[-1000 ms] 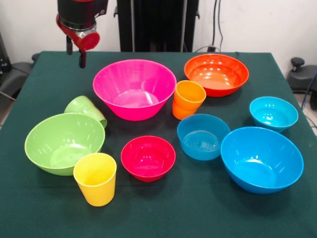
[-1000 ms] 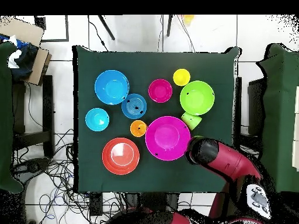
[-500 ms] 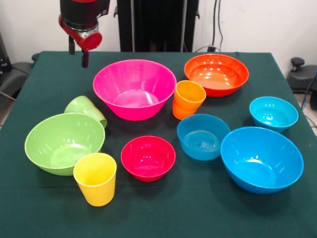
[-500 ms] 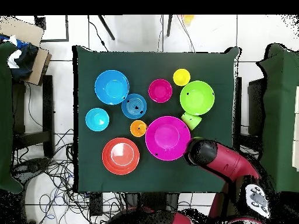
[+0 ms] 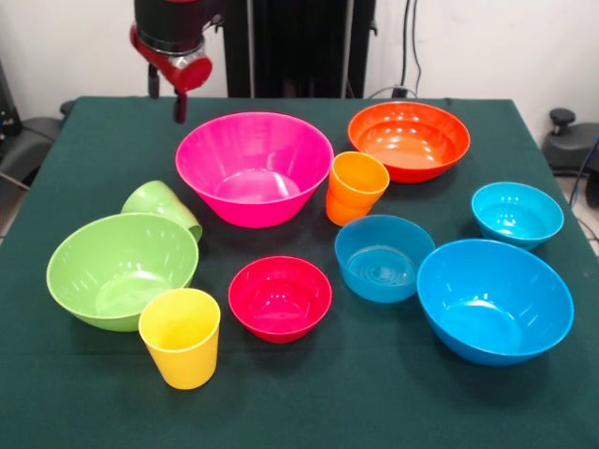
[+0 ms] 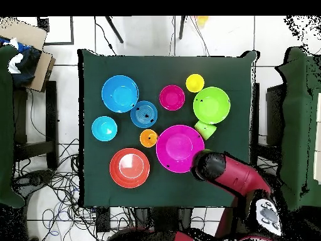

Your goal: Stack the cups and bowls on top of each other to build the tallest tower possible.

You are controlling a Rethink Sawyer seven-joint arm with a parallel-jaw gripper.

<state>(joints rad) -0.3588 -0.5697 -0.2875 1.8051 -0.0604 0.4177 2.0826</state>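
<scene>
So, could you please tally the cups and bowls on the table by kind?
Cups: 3 (green, orange, yellow)
Large bowls: 4 (pink, orange, light green, blue)
Small bowls: 3 (red, two blue)
Total: 10

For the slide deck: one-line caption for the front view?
Sawyer gripper hovers above the pink bowl's rim; ten cups and bowls sit unstacked on the green table.

The arm descended from the top of the front view, black upper housing above a red wrist collar with a silver band. The gripper (image 5: 166,91) hung in the air, pointing down, nothing in it. Two dark fingers (image 5: 179,108) were visible, set apart. From overhead, the red arm (image 6: 241,179) reached in diagonally, its black end cap (image 6: 209,166) hiding the gripper.
</scene>
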